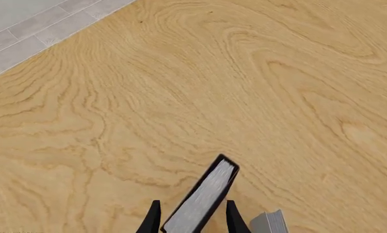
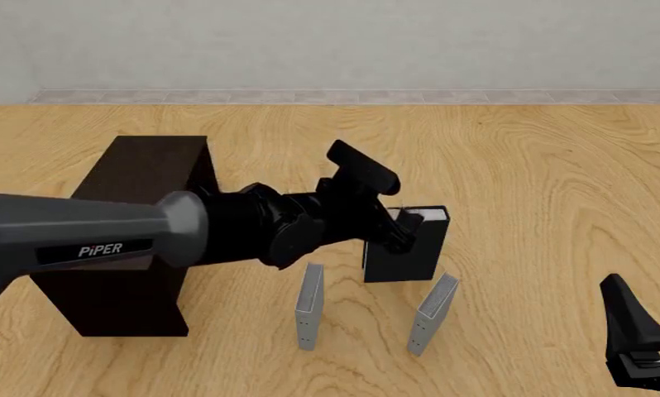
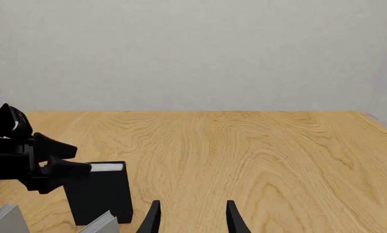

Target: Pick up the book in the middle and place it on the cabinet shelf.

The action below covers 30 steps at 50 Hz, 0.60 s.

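Observation:
The book [image 2: 413, 252], thick and black with white page edges, stands upright on the table between two thin grey books. My left gripper [image 2: 402, 225] is open at its top, one finger on either side. In the left wrist view the book [image 1: 203, 199] runs slantwise between the fingers [image 1: 153, 219]. The right wrist view shows the book [image 3: 100, 194] with the left gripper [image 3: 57, 169] on its upper corner. The dark brown cabinet shelf [image 2: 142, 240] stands left of the books, behind my left arm. My right gripper [image 2: 639, 335] is open and empty at the near right, also seen in its wrist view [image 3: 193, 202].
One thin grey book [image 2: 308, 306] stands near-left of the black book, another [image 2: 432, 314] near-right. The second also shows in the left wrist view [image 1: 271, 223]. The wooden table [image 2: 528, 165] reaches back to a grey wall. Its edge and tiled floor [image 1: 25, 24] show in the left wrist view.

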Each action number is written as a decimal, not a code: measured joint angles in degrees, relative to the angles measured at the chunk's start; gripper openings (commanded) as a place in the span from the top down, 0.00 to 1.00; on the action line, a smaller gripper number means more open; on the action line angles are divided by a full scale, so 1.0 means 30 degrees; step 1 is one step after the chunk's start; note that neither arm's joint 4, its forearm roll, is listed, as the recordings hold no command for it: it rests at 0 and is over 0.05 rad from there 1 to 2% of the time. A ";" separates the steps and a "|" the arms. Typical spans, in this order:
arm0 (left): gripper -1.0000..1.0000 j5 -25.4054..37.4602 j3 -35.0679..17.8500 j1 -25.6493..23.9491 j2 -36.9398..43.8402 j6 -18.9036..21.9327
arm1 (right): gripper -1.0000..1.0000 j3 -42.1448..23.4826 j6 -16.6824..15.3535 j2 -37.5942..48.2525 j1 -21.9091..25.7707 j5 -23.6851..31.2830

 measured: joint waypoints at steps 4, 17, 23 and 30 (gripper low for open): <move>0.00 -0.0119 0.0046 0.0025 0.0097 -0.0062 | 0.00 0.0000 -0.0001 -0.0003 -0.0001 0.0001; 0.00 -0.0362 0.0122 0.0142 0.0366 -0.0197 | 0.00 0.0000 -0.0001 -0.0002 -0.0001 0.0001; 0.00 -0.0459 0.0161 0.0185 0.0495 -0.0216 | 0.00 0.0000 0.0000 -0.0001 -0.0001 0.0000; 0.00 -0.0567 0.0217 0.0220 0.0650 -0.0256 | 0.00 0.0000 -0.0001 0.0000 -0.0001 0.0000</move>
